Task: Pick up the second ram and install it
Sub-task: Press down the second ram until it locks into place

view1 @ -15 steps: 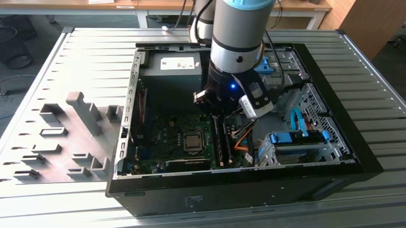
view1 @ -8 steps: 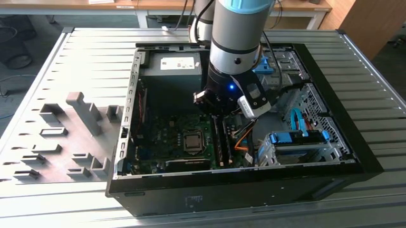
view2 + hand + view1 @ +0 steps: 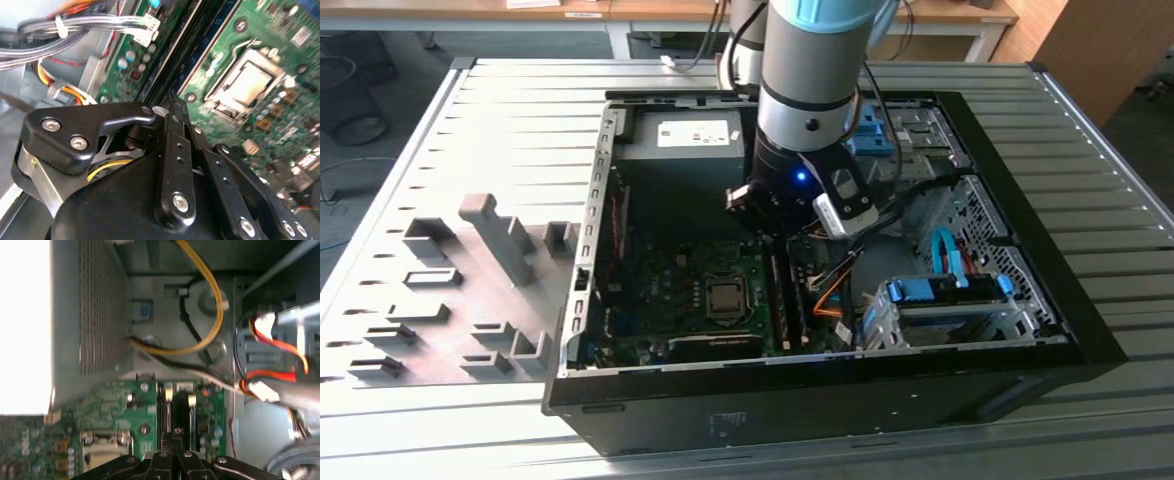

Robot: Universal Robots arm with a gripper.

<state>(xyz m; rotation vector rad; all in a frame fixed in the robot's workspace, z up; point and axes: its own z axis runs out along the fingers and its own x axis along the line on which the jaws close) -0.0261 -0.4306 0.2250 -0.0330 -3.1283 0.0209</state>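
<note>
In the exterior view the arm (image 3: 807, 80) reaches down into the open computer case (image 3: 1014, 350) that lies on the slatted metal bench (image 3: 454, 120); its hand (image 3: 774, 232) hangs just above the far end of the memory slots, beside the processor socket (image 3: 722, 296) on the green motherboard (image 3: 670, 275); 2 dark sticks lie side by side in those slots, and the second ram (image 3: 797, 300) appears to be the one farther from the socket, though I cannot tell them apart for sure; grey fixture blocks (image 3: 487, 235) stand on the bench right beside the case, toward the exterior view's left.

In the second wrist view the hand (image 3: 172, 107) has its black fingers (image 3: 175, 150) drawn close together over the dark slots, with the socket (image 3: 247, 82) near them; whether they pinch anything I cannot tell.

In the first wrist view the hand (image 3: 176, 434) sits right over the slots, just beside the socket (image 3: 106, 446); a yellow cable (image 3: 212, 305) loops across the grey case wall beyond.
</note>
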